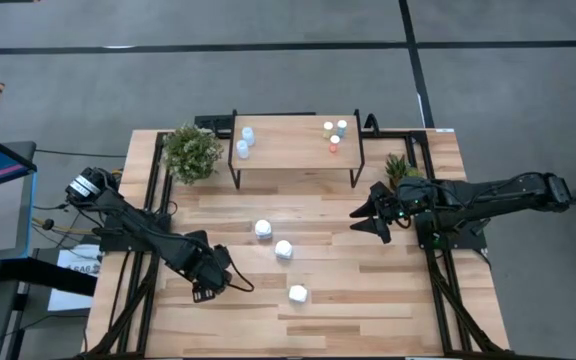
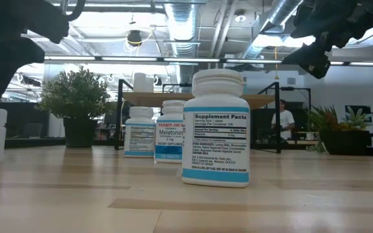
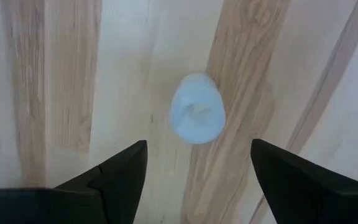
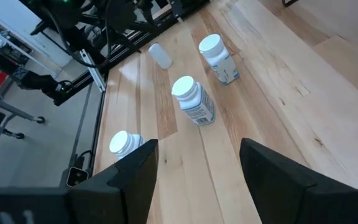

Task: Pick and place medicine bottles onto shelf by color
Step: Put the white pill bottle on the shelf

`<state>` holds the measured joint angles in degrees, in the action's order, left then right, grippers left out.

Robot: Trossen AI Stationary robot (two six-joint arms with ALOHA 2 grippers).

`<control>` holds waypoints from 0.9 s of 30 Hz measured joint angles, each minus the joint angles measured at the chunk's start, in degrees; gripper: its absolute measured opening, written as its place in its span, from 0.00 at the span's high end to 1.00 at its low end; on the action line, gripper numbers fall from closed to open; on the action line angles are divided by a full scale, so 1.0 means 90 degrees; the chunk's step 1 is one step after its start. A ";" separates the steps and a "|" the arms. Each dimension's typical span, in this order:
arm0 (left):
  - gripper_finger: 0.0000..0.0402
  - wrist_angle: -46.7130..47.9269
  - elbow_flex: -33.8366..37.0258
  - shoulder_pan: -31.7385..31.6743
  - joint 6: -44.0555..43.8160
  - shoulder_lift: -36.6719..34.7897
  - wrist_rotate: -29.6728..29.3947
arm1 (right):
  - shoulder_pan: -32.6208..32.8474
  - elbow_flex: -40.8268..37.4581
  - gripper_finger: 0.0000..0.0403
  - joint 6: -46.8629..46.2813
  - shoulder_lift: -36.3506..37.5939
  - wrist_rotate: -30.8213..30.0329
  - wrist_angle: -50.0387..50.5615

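Note:
The shelf (image 1: 296, 170) stands at the table's far middle. Two pale-blue bottles (image 1: 244, 142) stand on its left end and three tiny bottles (image 1: 334, 133) on its right end. Three white bottles (image 1: 283, 249) stand upright on the table in a slanting row; they also show in the low view (image 2: 215, 129). A third pale-blue bottle (image 3: 196, 109) stands on the table at the near left. My left gripper (image 3: 197, 149) is open above it, pointing down, and touches nothing. My right gripper (image 1: 363, 220) is open and empty above the table right of the white bottles.
A bushy potted plant (image 1: 191, 152) stands left of the shelf and a smaller plant (image 1: 400, 167) to its right, close to my right arm. Bare planks lie between the white bottles and the shelf. A person (image 2: 282, 120) sits in the room behind.

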<state>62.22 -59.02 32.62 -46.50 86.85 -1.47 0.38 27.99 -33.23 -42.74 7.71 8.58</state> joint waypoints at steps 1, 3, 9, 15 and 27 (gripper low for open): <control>0.32 -0.0032 0.0002 0.0000 0.0034 0.0000 -0.0032 | -0.0001 0.0000 0.38 -0.0019 0.0000 0.0000 0.0000; 0.32 -0.0073 0.0002 0.0000 0.0110 -0.0002 -0.0061 | 0.0000 0.0000 0.38 -0.0038 0.0000 0.0000 0.0000; 0.32 -0.0330 0.0140 -0.0012 0.0373 0.0057 -0.0316 | 0.0000 0.0000 0.38 -0.0039 0.0002 0.0000 0.0000; 0.32 -0.0691 0.0516 -0.0109 0.0148 0.0061 -0.0420 | 0.0000 0.0000 0.38 -0.0039 0.0002 0.0000 0.0005; 0.32 -0.1021 0.0521 -0.0134 0.0240 0.0058 -0.0416 | 0.0000 0.0000 0.38 0.0012 0.0002 0.0000 0.0002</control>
<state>53.03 -54.33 31.42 -44.34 87.37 -5.21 0.38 27.99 -33.12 -42.72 7.70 8.60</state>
